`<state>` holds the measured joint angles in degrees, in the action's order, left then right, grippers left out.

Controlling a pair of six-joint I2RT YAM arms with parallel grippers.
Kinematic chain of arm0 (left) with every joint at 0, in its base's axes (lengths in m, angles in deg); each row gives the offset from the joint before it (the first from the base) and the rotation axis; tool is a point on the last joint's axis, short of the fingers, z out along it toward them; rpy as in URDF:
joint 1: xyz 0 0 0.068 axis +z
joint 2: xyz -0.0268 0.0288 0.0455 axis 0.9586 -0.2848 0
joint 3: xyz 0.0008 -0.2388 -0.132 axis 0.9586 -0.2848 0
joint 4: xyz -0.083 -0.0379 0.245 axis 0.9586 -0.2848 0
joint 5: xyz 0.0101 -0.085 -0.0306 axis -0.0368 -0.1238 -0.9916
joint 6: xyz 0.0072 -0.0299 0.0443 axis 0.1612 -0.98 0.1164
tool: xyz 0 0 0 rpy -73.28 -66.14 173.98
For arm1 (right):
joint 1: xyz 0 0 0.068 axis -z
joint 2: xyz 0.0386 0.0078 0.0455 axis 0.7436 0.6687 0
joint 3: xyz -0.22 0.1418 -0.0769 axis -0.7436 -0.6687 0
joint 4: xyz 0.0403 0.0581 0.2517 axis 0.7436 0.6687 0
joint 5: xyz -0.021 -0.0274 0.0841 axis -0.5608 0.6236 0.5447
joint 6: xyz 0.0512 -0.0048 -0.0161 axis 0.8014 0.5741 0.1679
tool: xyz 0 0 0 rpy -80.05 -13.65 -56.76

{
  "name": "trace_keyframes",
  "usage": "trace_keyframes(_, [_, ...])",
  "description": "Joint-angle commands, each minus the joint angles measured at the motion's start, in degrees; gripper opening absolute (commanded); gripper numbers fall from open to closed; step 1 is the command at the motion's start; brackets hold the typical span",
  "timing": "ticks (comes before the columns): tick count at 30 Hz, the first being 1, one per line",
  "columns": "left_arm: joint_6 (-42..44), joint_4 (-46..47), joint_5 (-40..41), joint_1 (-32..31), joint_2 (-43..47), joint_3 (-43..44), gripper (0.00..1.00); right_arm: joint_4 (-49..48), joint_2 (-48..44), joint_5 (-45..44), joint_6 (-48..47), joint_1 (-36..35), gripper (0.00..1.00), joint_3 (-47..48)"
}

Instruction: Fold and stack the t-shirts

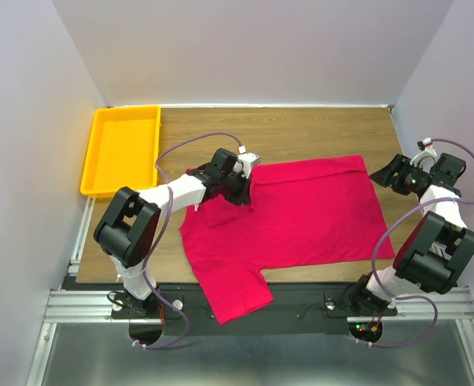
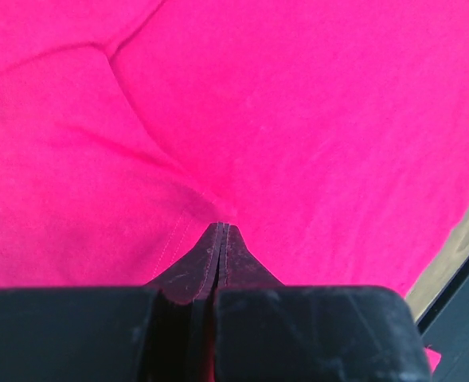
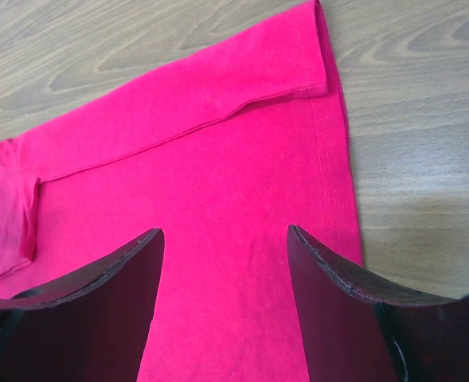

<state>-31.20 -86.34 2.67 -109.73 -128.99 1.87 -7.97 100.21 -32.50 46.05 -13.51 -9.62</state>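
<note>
The crimson-red t-shirt (image 1: 301,209) lies spread on the wooden table, one sleeve hanging over the near edge. My left gripper (image 1: 238,183) rests on the shirt's upper left part. In the left wrist view the left gripper (image 2: 220,228) is shut, with the red cloth (image 2: 298,119) puckering in creases toward its tips. My right gripper (image 1: 384,175) hovers at the shirt's right edge. In the right wrist view the right gripper (image 3: 226,235) is open and empty, its fingers (image 3: 330,278) over the hemmed edge of the shirt (image 3: 218,143).
A yellow plastic tray (image 1: 100,153) stands at the table's back left, with nothing in it. Bare wooden table (image 1: 317,133) shows behind and right of the shirt. White walls close in on three sides. The metal frame (image 1: 301,310) runs along the near edge.
</note>
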Motion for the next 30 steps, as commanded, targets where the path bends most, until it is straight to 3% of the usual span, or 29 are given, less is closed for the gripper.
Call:
trace_keyframes(1, [-0.78,0.85,0.61,-0.29,0.22,2.03,0.04,-0.99,-1.81,1.16,-0.85,0.55,0.69,-0.39])
trace_keyframes(16, [-0.17,0.67,-0.7,-0.29,-8.31,4.23,0.05,-0.99,-1.81,1.33,-1.03,0.81,0.69,-0.48])
trace_keyframes(23, [-0.35,2.87,-1.06,-0.38,-4.89,1.86,0.09,-0.9,-2.25,2.3,-1.82,0.81,0.69,-0.74])
trace_keyframes(27, [-0.17,1.99,4.64,-0.2,3.6,-0.51,0.25,0.06,-2.34,4.49,-3.4,0.81,0.69,-0.39])
trace_keyframes(30, [-1.91,1.47,10.52,0.5,12.38,-4.28,0.39,6.88,-1.64,5.72,-14.07,0.81,0.69,2.24])
